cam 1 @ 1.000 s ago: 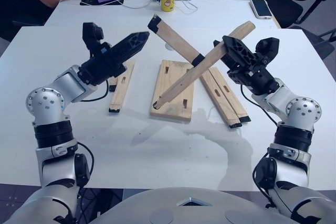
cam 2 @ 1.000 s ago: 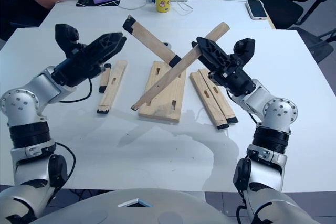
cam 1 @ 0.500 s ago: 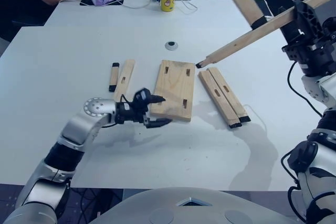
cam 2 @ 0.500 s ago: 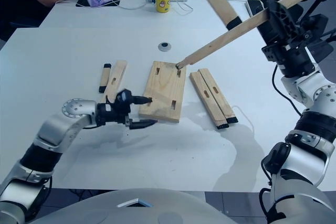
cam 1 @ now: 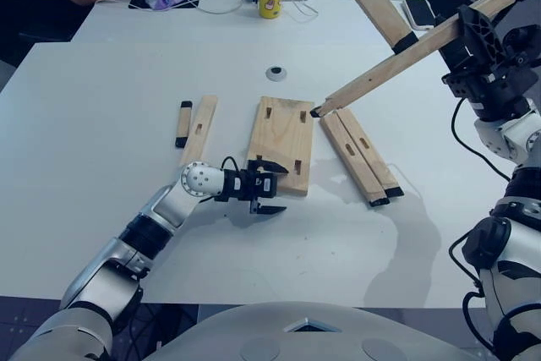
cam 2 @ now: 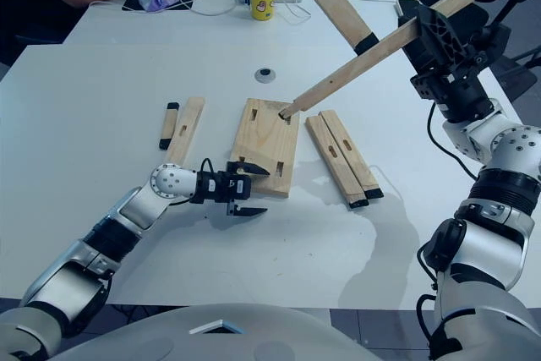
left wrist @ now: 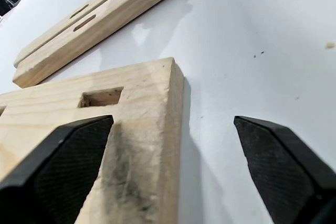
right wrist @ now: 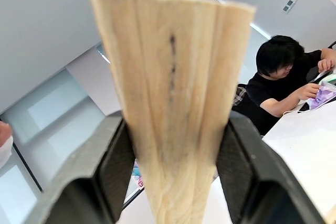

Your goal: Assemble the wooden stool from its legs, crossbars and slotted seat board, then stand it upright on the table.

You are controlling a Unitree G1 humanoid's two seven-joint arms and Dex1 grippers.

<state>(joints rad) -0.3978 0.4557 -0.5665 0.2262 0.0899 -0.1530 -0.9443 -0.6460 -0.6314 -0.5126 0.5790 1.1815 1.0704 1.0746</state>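
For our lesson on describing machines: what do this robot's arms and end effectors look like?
The left arm and right arm are silver with rounded joints, black bands and looping black cables. The left end effector and right end effector are black; the left's fingers are pointed and finely textured.

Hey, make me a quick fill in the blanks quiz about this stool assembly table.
The left gripper at the board's near end is ___.
The right gripper holds ___ joined pieces.
The board has ___ slots.
Two equal-length legs lie together on the board's ___ side.
Answers: open; two; four; right.
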